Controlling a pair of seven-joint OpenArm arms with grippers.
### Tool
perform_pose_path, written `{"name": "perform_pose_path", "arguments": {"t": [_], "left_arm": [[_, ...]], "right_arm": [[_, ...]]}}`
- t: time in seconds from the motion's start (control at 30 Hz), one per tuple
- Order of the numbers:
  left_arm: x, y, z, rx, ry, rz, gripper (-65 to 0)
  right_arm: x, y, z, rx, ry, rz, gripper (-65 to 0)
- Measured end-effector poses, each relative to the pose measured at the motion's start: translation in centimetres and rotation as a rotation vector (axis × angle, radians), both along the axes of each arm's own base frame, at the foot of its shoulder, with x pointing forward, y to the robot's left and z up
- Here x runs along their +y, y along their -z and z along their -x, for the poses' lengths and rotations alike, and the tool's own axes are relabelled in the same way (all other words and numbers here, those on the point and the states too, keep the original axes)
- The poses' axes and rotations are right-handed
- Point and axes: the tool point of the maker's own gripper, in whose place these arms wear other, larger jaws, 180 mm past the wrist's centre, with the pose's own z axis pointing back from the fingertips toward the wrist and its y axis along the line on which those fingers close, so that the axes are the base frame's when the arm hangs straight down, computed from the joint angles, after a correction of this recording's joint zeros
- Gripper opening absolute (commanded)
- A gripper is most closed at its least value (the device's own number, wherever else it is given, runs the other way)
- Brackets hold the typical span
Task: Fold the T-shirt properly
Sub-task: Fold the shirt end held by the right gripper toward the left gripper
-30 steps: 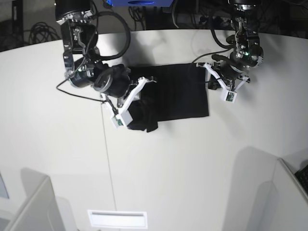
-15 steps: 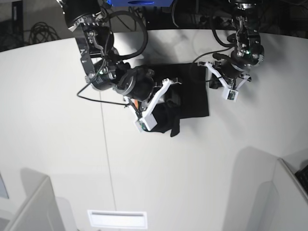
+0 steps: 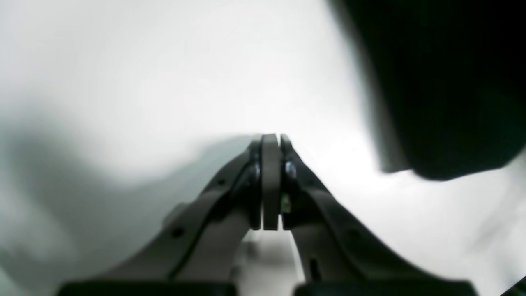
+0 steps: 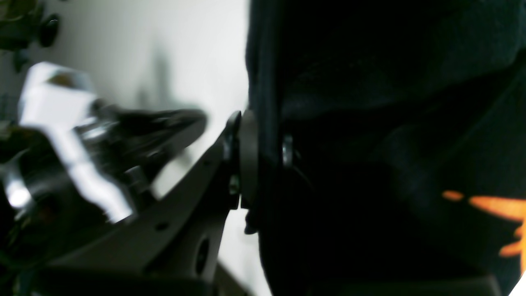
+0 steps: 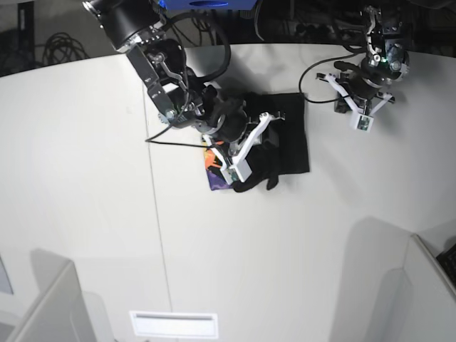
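The black T-shirt (image 5: 288,135) lies partly folded on the white table (image 5: 85,185). A strip of its orange and purple print (image 5: 211,168) shows at its left edge. My right gripper (image 5: 258,153) is shut on a bunched fold of the shirt and holds it near the shirt's left edge. In the right wrist view the fingers (image 4: 246,152) pinch black cloth (image 4: 370,82), with some orange print (image 4: 493,207) at the right. My left gripper (image 5: 350,101) is shut and empty, beside the shirt's far right corner. In the left wrist view its gripper (image 3: 271,142) hangs over bare table, with the shirt (image 3: 444,82) at the upper right.
Cables (image 5: 328,68) trail from both arms near the table's back edge. Grey partition panels (image 5: 50,306) stand at the near left and near right (image 5: 427,292). A white vent plate (image 5: 173,324) sits at the near edge.
My right gripper has carried the shirt's left part rightward over the rest, uncovering the print. My left arm has moved up and right, away from the shirt.
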Motion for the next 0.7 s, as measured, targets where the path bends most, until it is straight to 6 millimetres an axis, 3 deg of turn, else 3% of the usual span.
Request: {"name": "perform_pose_path", "arguments": {"t": [0.37, 0.5, 0.7], "left_arm": [[4.6, -1.1, 4.3, 0.073, -0.035, -0.102, -65.0], [6.0, -2.0, 4.1, 0.052, -0.051, -0.127, -65.0], [6.2, -2.1, 4.1, 0.051, -0.053, -0.129, -65.0]], "right_arm": [[-0.2, 2.5, -1.4, 0.014, 0.023, 0.04, -65.0], [0.3, 2.5, -1.3, 0.023, 0.022, 0.034, -65.0], [0.9, 2.8, -0.8, 0.049, 0.004, 0.034, -65.0]]}}
